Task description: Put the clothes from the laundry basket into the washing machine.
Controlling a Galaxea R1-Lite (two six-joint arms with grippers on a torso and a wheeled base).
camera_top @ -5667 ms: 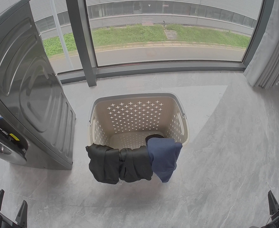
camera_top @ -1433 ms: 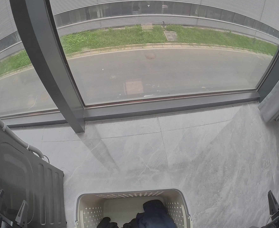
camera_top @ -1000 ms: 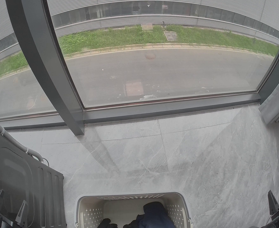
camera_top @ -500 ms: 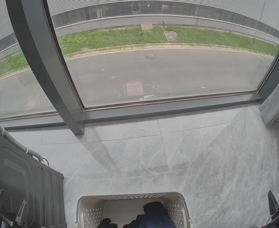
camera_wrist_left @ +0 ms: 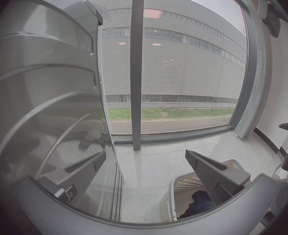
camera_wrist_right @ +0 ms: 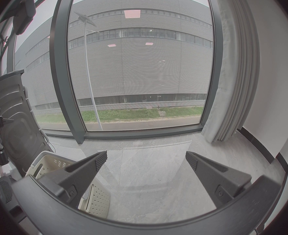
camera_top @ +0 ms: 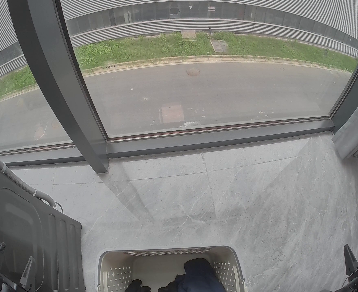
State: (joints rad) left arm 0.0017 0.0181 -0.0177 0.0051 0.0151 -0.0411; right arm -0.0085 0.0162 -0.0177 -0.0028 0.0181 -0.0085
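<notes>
dark clothes (camera_top: 195, 274) sit heaped in the laundry basket (camera_top: 100, 264) right below me, beside the washing machine (camera_top: 24, 224); i hold the left gripper (camera_top: 16, 252) and right gripper (camera_top: 357, 240) low at either side, both spread wide and empty, ready to reach in.

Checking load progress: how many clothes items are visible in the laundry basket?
3: a blue garment mid-basket, a black piece against its left, a second black piece farther left. The laundry basket is cut off by the picture's edge, so more may be hidden.
</notes>
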